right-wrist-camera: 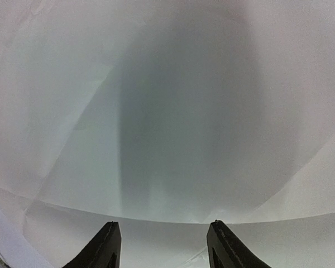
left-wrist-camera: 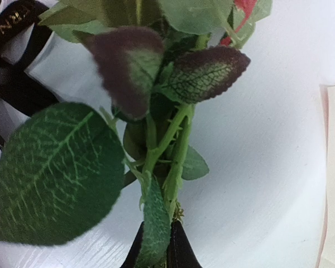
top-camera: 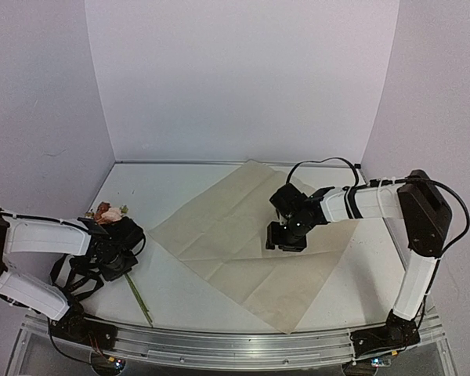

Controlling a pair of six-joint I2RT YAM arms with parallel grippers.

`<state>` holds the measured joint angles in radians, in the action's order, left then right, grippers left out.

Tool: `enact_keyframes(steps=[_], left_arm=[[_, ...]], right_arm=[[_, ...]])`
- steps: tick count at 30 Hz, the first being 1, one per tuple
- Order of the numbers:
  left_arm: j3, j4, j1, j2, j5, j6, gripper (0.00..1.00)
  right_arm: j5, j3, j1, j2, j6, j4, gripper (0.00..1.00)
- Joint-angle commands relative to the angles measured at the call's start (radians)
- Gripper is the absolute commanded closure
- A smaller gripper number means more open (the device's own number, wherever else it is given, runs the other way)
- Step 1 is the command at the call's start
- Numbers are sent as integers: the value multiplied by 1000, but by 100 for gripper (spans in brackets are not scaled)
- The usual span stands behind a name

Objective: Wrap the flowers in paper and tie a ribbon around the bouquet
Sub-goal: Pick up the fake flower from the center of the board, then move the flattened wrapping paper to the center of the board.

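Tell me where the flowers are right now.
Top view: the flowers lie on the left side of the table, left of the paper and clear of it. Their stems are pinched in the left gripper, with the ribbon just beside them.

Your right pincer (right-wrist-camera: 164, 248) faces the paper (right-wrist-camera: 167, 84), its two dark fingers (right-wrist-camera: 104, 245) parted with only the sheet showing between them. The paper fills nearly the whole view, washed pale. Faint creases cross it, and a soft grey shadow lies on it just beyond the fingers.
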<state>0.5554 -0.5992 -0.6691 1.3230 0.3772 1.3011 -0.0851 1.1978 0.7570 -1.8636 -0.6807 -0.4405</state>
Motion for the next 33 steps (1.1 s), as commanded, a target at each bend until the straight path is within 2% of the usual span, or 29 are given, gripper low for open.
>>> enact_keyframes(steps=[1,6,11,19,27,33], left_arm=[[94,-71,0,-94,122,-61,100],[220,-130,18,-145,183,-187,100],[371,-97,73,-124,129,-356,100],[560,49,208,-5,-138,-599,100],[681,184,226,165,-403,-738,100],[739,270,222,299,-619,-782,100]], right_arm=[[9,43,6,-43,-5,14,44],[33,36,35,-64,-31,13,44],[42,33,67,-93,-51,8,44],[62,81,138,-140,-139,-33,44],[48,148,200,-208,-183,-55,43],[19,123,202,-213,-140,-55,42]])
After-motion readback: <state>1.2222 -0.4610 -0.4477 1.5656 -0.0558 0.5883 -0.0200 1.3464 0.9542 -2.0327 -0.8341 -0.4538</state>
